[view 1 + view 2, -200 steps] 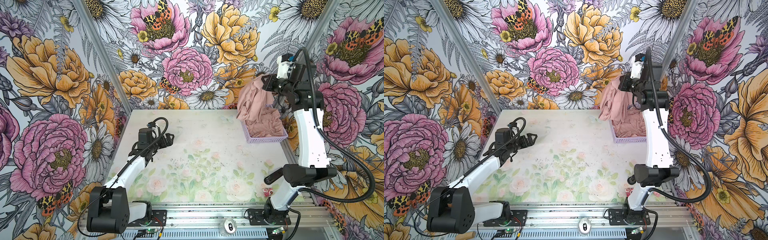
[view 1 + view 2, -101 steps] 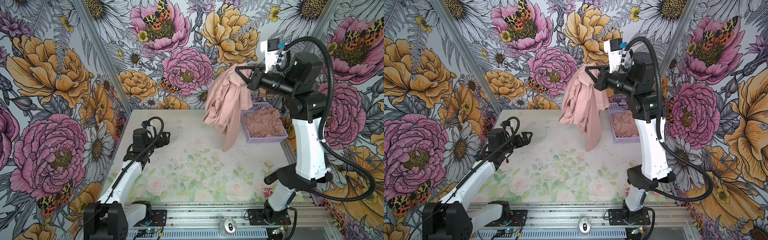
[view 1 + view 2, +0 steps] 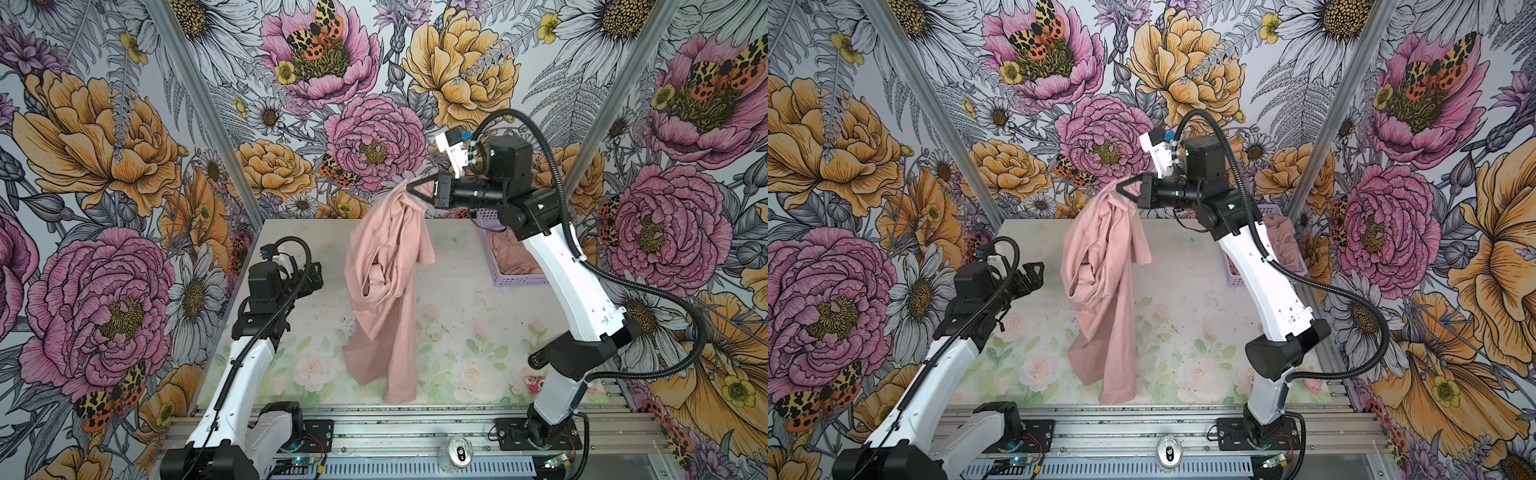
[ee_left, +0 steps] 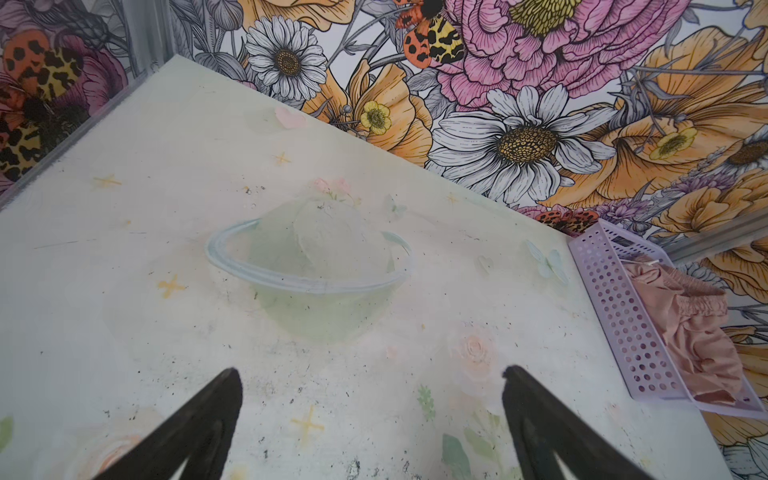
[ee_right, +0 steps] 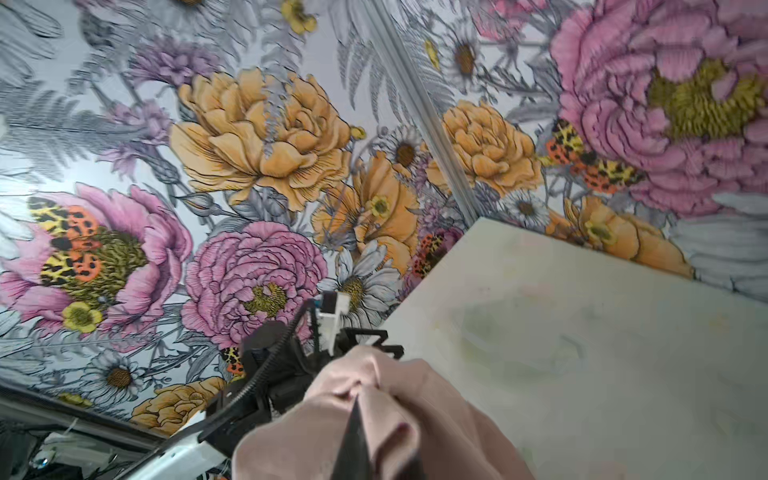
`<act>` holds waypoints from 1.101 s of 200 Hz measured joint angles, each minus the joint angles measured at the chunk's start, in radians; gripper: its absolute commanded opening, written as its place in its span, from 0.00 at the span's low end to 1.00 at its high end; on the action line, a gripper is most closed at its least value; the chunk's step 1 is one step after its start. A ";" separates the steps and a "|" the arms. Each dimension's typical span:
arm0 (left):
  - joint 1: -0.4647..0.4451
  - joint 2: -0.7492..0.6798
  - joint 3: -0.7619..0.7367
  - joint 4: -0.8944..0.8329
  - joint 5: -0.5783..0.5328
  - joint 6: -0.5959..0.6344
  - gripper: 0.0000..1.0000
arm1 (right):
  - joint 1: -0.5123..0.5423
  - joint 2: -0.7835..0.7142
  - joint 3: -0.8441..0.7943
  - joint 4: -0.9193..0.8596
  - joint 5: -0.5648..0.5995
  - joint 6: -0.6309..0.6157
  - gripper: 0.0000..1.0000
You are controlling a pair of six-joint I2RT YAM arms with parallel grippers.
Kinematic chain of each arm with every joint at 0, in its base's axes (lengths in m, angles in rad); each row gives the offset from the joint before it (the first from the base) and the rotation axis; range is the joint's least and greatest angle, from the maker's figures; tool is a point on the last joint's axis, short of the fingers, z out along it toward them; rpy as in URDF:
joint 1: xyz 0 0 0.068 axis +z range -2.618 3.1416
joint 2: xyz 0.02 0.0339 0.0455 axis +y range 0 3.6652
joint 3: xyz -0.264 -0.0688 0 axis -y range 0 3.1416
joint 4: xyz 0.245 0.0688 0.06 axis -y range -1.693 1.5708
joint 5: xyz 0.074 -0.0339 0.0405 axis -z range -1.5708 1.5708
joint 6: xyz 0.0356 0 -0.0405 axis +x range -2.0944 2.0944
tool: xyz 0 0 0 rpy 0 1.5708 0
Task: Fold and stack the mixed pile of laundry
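A dusty-pink garment [image 3: 386, 299] [image 3: 1104, 299] hangs in long folds over the middle of the table, pinched at its top by my right gripper [image 3: 409, 188] [image 3: 1119, 188], which is shut on it. In the right wrist view the cloth [image 5: 415, 415] bunches around the closed right gripper [image 5: 358, 397]. More pink garments of the laundry pile [image 3: 509, 253] [image 3: 1283, 241] [image 4: 698, 332] lie in the lavender basket [image 3: 494, 266] [image 3: 1235, 280] [image 4: 615, 307]. My left gripper [image 3: 318, 276] [image 3: 1038, 272] [image 4: 370, 386] stands open and empty, left of the hanging garment.
The basket stands at the table's back right corner, against the floral walls. A drinks can [image 3: 459, 453] [image 3: 1169, 453] lies on the metal rail in front of the table. A small pink object [image 3: 1312, 384] sits at the front right edge.
My right gripper has carried the pink garment up out of the basket and leftward to above the table's middle. The left arm has shifted slightly, still open.
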 measured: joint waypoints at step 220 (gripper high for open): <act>-0.592 0.801 0.378 -0.074 -0.031 0.018 0.49 | -0.161 -0.257 -0.778 0.001 0.530 -0.038 0.77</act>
